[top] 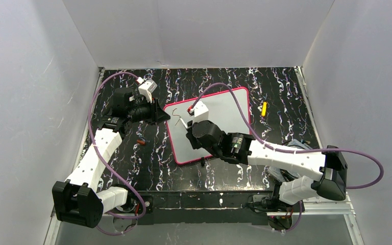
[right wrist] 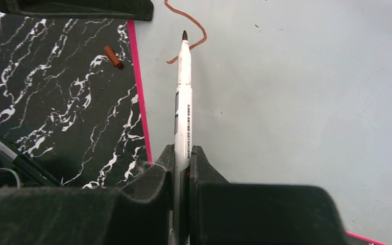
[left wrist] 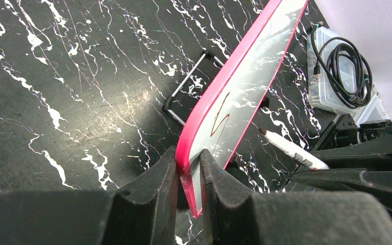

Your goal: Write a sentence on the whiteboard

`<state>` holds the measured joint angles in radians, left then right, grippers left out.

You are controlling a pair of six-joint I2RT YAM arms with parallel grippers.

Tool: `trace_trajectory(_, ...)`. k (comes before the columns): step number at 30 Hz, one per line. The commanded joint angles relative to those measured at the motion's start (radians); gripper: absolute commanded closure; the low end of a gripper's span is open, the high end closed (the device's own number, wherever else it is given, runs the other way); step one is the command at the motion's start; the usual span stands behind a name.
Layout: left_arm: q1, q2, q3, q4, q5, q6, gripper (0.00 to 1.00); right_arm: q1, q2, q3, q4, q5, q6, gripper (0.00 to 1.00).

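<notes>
Matte right tool (right wrist: 182, 158) pinches slim marker (right wrist: 184, 92) — glossy whiteboard (right wrist: 296, 102) below.

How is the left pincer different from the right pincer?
The left pincer clamps the pink edge of the whiteboard; the right pincer clamps a white marker. The left pincer sits at the board's side, the right pincer over its white face. Both are black and shut on something.

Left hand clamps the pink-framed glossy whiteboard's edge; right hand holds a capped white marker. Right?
No: the white marker in the right hand is uncapped; the right wrist view shows its bare dark tip. The left hand grips the pink-framed whiteboard by its edge.
</notes>
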<state>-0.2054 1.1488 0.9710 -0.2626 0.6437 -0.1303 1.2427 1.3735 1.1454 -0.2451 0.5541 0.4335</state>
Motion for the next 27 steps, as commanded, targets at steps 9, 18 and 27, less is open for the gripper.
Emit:
trace_trajectory(9,-0.011,-0.024,-0.008,-0.035,-0.007,0.044,1.00,-0.029,0.041,0.044,-0.006,0.060,-0.022,0.99)
trace_trajectory(18,-0.011,-0.021,-0.007,-0.035,-0.001,0.044,1.00,-0.045,0.076,0.063,-0.010,0.047,-0.033,0.99)
trace_trajectory(27,-0.011,-0.020,-0.005,-0.035,-0.002,0.043,1.00,-0.046,0.072,0.011,-0.026,0.022,0.021,0.99)
